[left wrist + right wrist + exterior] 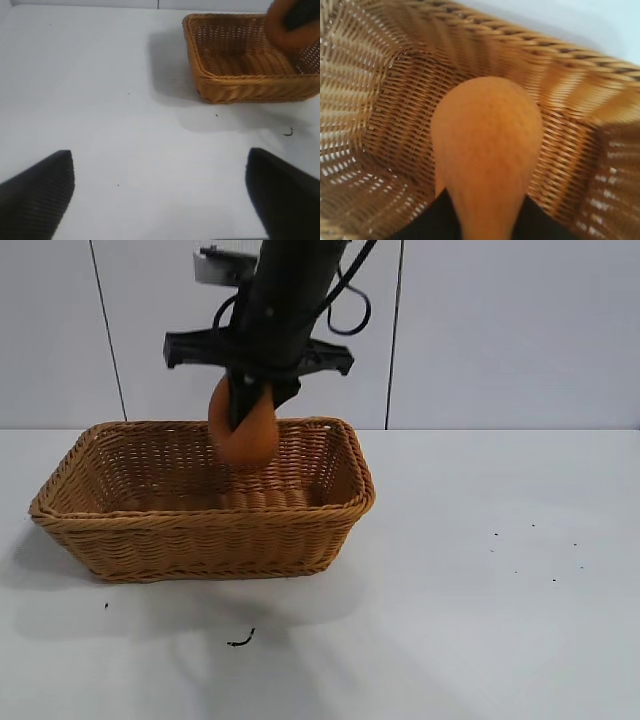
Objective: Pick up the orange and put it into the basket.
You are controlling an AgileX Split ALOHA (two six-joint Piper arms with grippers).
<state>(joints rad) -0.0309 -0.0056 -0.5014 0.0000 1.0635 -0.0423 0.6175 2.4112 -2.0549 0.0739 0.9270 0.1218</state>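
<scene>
The orange, matte orange-brown and pear-shaped, hangs neck-up in my right gripper, just above the inside of the wicker basket, near its back right part. In the right wrist view the orange fills the middle with the basket's woven floor and walls below it. The right gripper is shut on the orange's narrow end. My left gripper is open and empty above bare table, away from the basket. The orange shows there over the basket.
The white table stretches wide to the right of and in front of the basket. A small dark scrap lies on the table in front of the basket. A white panelled wall stands behind.
</scene>
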